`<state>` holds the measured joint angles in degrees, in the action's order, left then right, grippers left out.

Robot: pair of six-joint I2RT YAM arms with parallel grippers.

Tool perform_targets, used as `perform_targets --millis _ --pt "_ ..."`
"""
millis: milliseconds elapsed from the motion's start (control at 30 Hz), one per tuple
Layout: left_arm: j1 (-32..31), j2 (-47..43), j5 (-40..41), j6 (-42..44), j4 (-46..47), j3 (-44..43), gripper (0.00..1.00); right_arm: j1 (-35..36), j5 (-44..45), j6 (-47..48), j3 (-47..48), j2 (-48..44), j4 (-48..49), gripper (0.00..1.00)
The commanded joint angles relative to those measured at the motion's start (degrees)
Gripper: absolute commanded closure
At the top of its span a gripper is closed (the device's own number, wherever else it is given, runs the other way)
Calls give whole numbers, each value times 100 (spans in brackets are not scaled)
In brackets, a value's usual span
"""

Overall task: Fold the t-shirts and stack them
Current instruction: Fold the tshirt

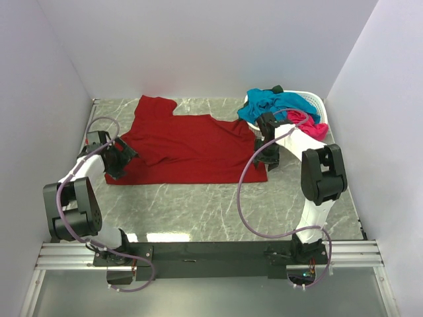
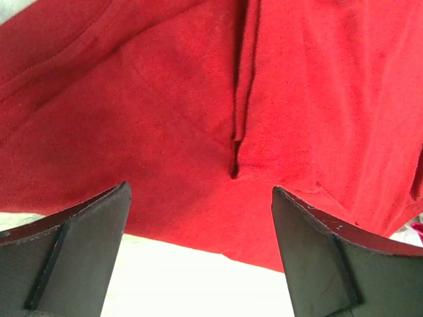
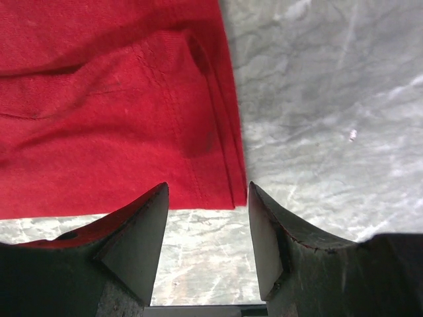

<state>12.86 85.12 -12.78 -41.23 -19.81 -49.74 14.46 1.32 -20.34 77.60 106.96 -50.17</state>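
Ref. landmark: dark red t-shirt (image 1: 188,148). All pos. below are given rel. to it.

1. Dark red t-shirt: lies spread on the desk (image 1: 198,211), mostly flat, w/ low wrinkles across the body. One sleeve points to the far left. The straight hem forms its right edge.

2. L hand (image 1: 122,160): at the shirt's left edge, by the near-left corner. Its fingers (image 2: 86,244) stand wide apart, w/ nothing between them. L wrist cam: red cloth fills the field beyond the tips. One narrow raised crease runs away from the hand and ends just ahead of the gap. A pale strip shows under the tips.

3. R hand (image 1: 268,158): at the shirt's right edge, by the near-right corner. Its fingers (image 3: 132,251) are apart and grip nothing. R wrist cam: the shirt corner w/ stitched hem lies just ahead of the gap. Grey marbled desk shows right of the hem and below it. Tip contact w/ cloth: cannot tell.

4. Teal-blue t-shirt (image 1: 274,104): bunched in the white latticed basket (image 1: 317,101), just beyond the red shirt's far-right end. One fold hangs over the rim toward the red shirt.

5. Hot pink t-shirt (image 1: 314,127): drapes over the basket's near rim, right of the red shirt and partly hidden behind the R arm.
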Motion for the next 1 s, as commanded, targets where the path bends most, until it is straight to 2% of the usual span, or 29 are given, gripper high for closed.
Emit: perform_targets --millis 0,267,467,567,667,700,800,967 --pt "-12 -119 -23 -78 434 104 7 -31 -123 -111 -113 -26 403 41" --pt "269 198 -137 -148 768 517 6 -40 -123 -295 -666 88 622 42" --pt "462 347 -173 -16 786 500 6 -40 -115 -383 -1027 53 719 44" --pt "550 374 -146 36 760 430 6 -40 -272 -383 -1150 36 746 53" --pt "656 409 -85 150 690 333 6 -48 -334 -418 -1317 -8 781 67" --pt "691 444 -67 212 663 298 6 -40 -360 -418 -1370 -60 781 79" --pt "823 514 -41 335 593 219 6 -5 -440 -445 -1598 -227 772 94" --pt "1016 611 21 397 426 148 6 162 -440 -462 -1933 -456 719 99"
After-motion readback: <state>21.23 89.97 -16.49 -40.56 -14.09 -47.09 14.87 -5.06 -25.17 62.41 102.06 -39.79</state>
